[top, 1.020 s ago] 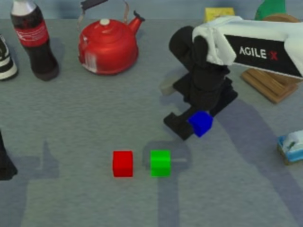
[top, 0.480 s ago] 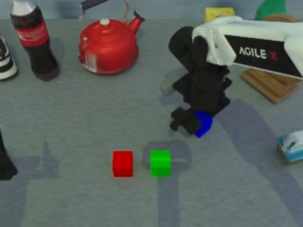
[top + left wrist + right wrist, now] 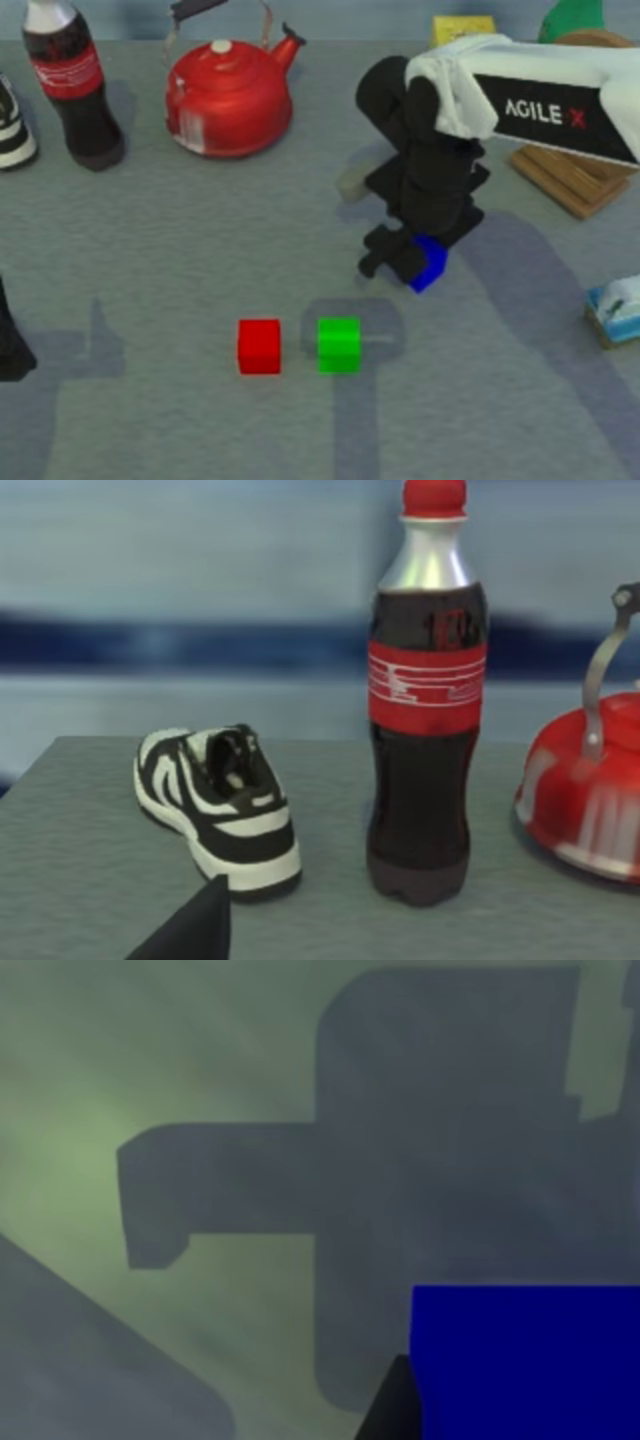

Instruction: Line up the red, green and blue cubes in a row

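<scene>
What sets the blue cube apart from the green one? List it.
1. The blue cube sits between the right gripper's fingers, partly hidden by them; the green cube is free and fully in view.
2. The green cube lies beside the red cube in a row; the blue cube is farther back and to the right, outside that row.
3. The blue cube looks turned; the green one sits square.
Both are small plain cubes of like size.

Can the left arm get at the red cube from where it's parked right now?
Probably yes. The left pincer sits at the table's left edge, and bare table lies between it and the red cube. The right pincer is busy farther right, holding the blue cube.
</scene>
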Robot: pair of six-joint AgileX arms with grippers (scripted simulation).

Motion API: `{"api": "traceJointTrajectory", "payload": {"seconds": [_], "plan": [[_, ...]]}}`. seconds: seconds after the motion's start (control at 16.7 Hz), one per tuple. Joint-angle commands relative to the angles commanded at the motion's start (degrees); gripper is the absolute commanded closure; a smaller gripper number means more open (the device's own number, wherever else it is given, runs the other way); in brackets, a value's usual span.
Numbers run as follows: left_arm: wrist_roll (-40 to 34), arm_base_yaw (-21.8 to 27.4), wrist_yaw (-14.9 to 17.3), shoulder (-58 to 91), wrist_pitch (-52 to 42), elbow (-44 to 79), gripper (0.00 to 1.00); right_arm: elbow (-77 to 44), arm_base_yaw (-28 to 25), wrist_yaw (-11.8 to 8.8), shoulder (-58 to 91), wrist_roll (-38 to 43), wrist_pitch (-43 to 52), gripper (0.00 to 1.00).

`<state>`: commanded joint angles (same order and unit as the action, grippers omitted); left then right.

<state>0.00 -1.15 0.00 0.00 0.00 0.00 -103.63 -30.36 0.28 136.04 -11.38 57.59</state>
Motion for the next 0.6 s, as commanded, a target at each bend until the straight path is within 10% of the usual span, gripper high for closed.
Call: {"api": "traceJointTrajectory", "payload": {"seconds": [0.6], "plan": [[0.0, 0.0, 0.0, 0.0, 0.0, 0.0, 0.0, -6.9, -0.11, -0.17, -2.81, 0.19, 9.33, 1.0]]}}
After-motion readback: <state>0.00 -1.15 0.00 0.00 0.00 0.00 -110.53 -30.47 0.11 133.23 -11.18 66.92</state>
